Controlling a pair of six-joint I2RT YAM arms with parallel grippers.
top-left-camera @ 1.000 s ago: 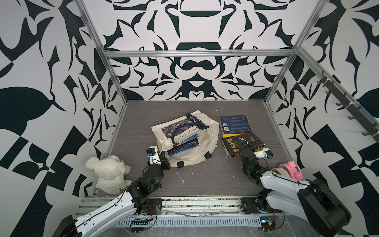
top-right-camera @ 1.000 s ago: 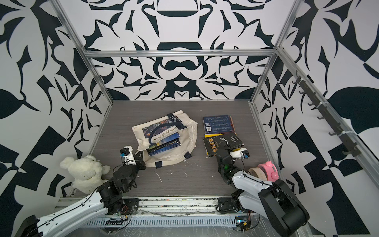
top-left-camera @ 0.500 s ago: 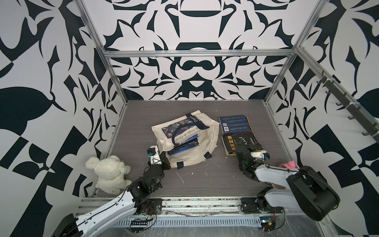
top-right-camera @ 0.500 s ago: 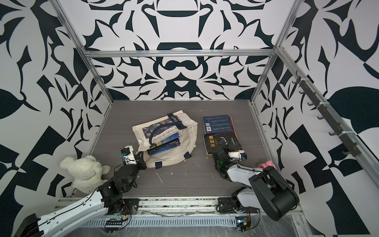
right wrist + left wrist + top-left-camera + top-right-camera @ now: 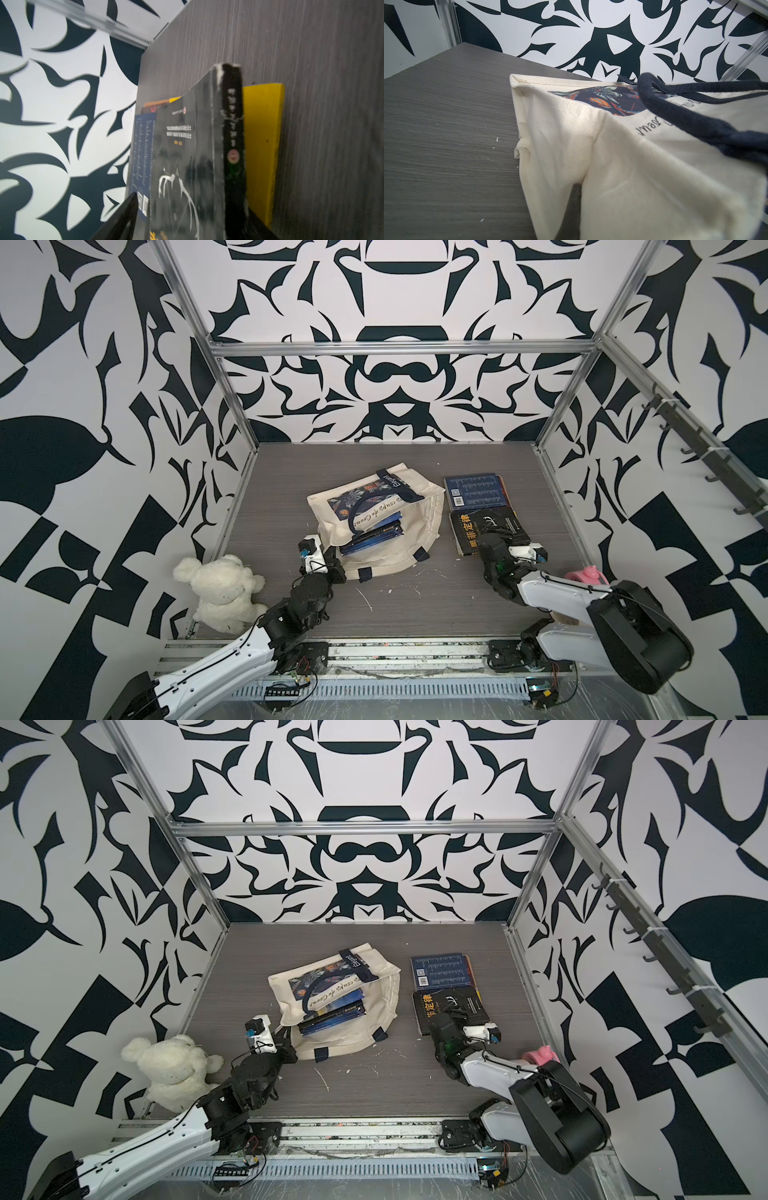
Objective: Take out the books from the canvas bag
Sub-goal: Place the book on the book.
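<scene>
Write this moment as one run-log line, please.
left gripper: shut on canvas bag | right gripper: open, astride black book outside bag | stacked books: inside bag | blue book: out, beyond black book

Mid tabletop (image 5: 291, 489) lay canvas bag (image 5: 386, 562), mouth twd front edge, w/ stack of books (image 5: 374, 537) in it. Right of bag, nr right edge: far book (image 5: 476, 490) behind, near book (image 5: 486, 524) in front, abutting. Bear (image 5: 220, 593) sat at front-left corner.

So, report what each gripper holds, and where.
Left gripper: cream canvas bag, pinched at its mouth edge. Right gripper: open astride the black book, holding nothing.
</scene>
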